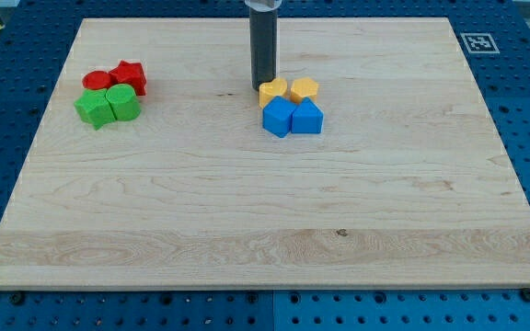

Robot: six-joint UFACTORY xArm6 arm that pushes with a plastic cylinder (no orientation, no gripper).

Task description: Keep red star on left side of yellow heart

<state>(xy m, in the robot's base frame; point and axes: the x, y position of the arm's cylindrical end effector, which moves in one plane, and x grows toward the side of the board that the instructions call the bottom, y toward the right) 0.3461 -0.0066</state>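
The red star [131,76] lies at the bench's [247,211] far left, in a tight cluster. A red round block [97,80] touches it on the left, and two green blocks sit just near of them, one [93,108] to the left and one [123,102] to the right. The cluster sits close to the bench's left edge, with a narrow strip of wood to the left and a somewhat wider strip on the far side. To its right and on the near side the wood runs wide and bare.

My tip [261,87] stands well to the right of the star, near the bench's middle and toward the far edge, with bare wood between them. It is pressed against or just beside the far side of the yellow heart [272,91]. I cannot tell which. Only the straight rod shows, so a claw state cannot be told.

The star looks squat, with no clear long axis, and which way its arms point is too small to read.

A second yellow block [304,88] sits just right of the heart. Two blue blocks [278,117] [307,118] touch each other just near of the yellow pair.

The star is left of the heart.
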